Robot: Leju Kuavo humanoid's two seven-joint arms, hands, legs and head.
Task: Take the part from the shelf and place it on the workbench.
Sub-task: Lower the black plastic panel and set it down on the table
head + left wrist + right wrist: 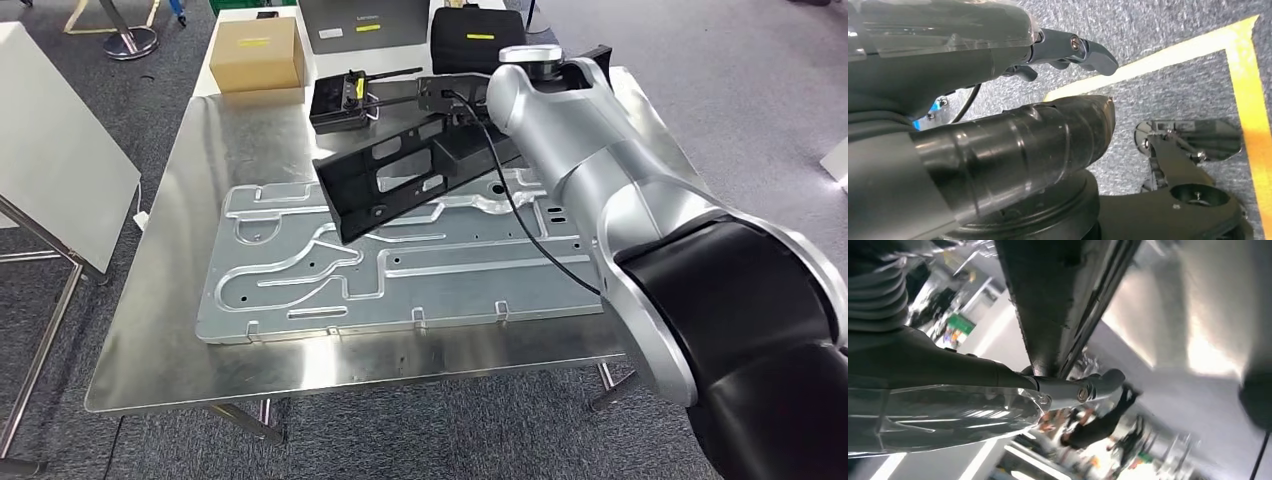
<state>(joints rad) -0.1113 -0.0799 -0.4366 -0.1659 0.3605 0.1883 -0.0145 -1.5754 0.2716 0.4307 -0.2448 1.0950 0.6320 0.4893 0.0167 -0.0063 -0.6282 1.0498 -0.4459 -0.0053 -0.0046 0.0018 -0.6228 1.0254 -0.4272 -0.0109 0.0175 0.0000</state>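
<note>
Gripping the black bracket part (400, 180) above the aluminium plate (400, 270) on the desk (200, 370), right hand (998, 390) clasps its edge; left hand (1068, 50) released over the floor.

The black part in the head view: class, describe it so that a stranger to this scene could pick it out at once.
Start at the shiny steel workbench and find the big stamped silver panel lying flat on it. Above that panel's far side, the right hand holds the black part, a long bracket pierced with cut-outs. Unlike the black radio and cardboard box behind, it is tilted, not lying flat.
</note>
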